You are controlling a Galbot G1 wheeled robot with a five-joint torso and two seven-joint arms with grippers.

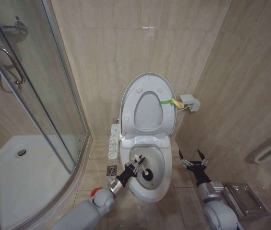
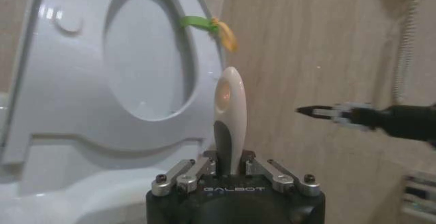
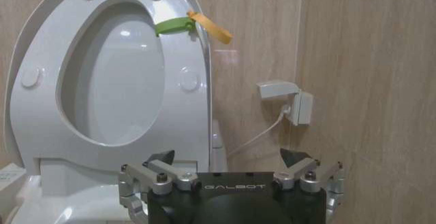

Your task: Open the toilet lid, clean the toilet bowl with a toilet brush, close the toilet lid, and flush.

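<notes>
The scrubbing step was in hand: the left gripper (image 1: 134, 167) was clenched on the toilet brush (image 1: 145, 173), whose black head sat just ahead of it inside the toilet bowl (image 1: 160, 191). Beyond it the toilet lid (image 1: 147, 103) stood upright against the wall. The right gripper (image 1: 193, 160) hung released beside the rim. By my judgement, next came sweeping the bristles around the ceramic without losing the handle.

From our head we looked steeply down at the toilet bowl (image 1: 147, 191), both wrist cameras sat just behind our jaws, facing forward, close to the raised toilet lid (image 2: 102, 81) they shared.
</notes>
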